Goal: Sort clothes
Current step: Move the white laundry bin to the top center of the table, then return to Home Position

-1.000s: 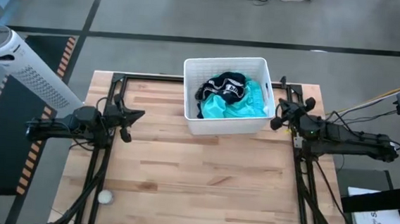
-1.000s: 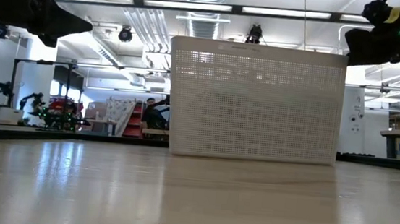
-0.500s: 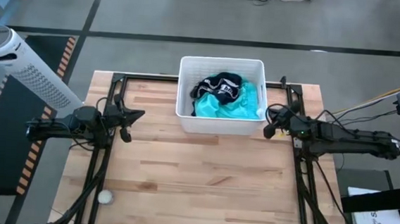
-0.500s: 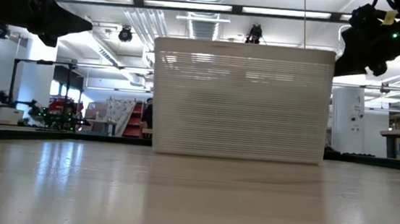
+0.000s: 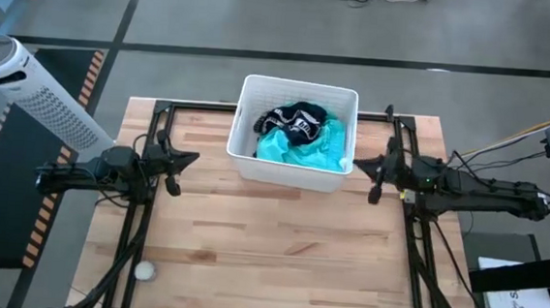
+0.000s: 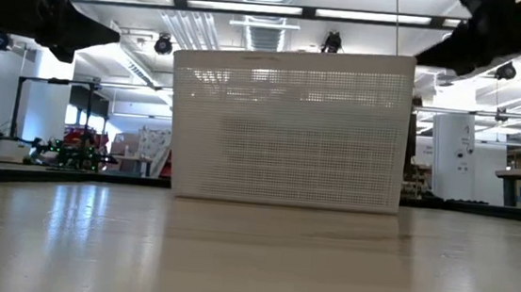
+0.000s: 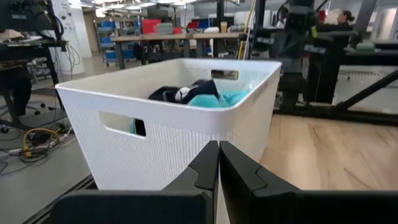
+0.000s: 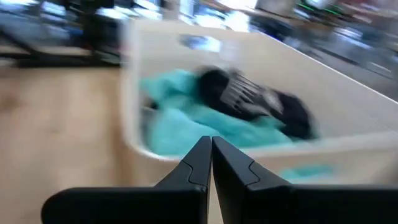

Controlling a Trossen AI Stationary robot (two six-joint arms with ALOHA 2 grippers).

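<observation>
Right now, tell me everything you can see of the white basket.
The white basket is rectangular, of perforated plastic by its look, with a rolled rim and a handle slot in its end wall. It stands upright and slightly skewed at the table's far middle, open-topped, holding a teal garment and a black garment with white lettering. The right gripper, jaws shut, sits close beside its right wall.

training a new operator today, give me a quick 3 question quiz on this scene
1. True or false: the clothes lie spread out on the table.
2. Which gripper is nearer the white basket: A) left gripper B) right gripper
3. Fill in: the brightest garment in the basket is ____ coloured.

Key
1. False. They sit bunched inside the basket.
2. B. It is at the basket's right side; the left one waits farther off.
3. Teal; the teal garment lies beside a black one.
</observation>
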